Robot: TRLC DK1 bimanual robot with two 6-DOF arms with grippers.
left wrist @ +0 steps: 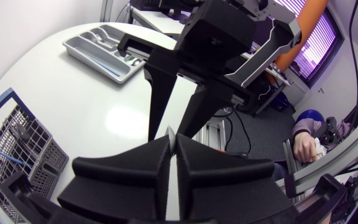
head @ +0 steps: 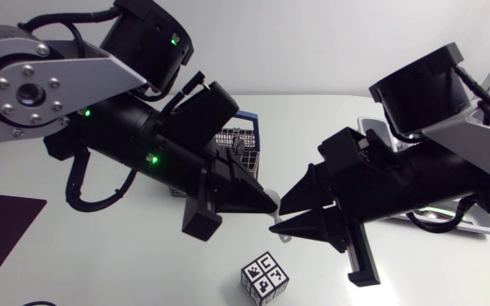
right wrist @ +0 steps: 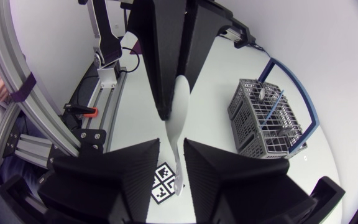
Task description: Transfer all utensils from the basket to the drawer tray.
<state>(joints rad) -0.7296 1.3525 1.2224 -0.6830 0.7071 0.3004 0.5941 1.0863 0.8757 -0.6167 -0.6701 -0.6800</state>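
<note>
My left gripper [head: 270, 206] is shut on a white spoon [right wrist: 180, 109] and holds it in the air over the middle of the table. My right gripper [right wrist: 171, 150] faces it tip to tip. The right fingers [right wrist: 229, 177] stand narrowly on either side of the spoon's handle, with a gap showing on one side. The grey wire basket [head: 243, 144] sits behind the left gripper and holds several utensils, one with a blue handle [right wrist: 271, 107]. The drawer tray [left wrist: 98, 50] lies on the right side of the table, partly under my right arm.
A small cube with black-and-white markers [head: 264, 277] stands on the table right below the two grippers. A dark purple mat [head: 2, 217] lies at the left edge. A blue carrying handle arches along one side of the basket.
</note>
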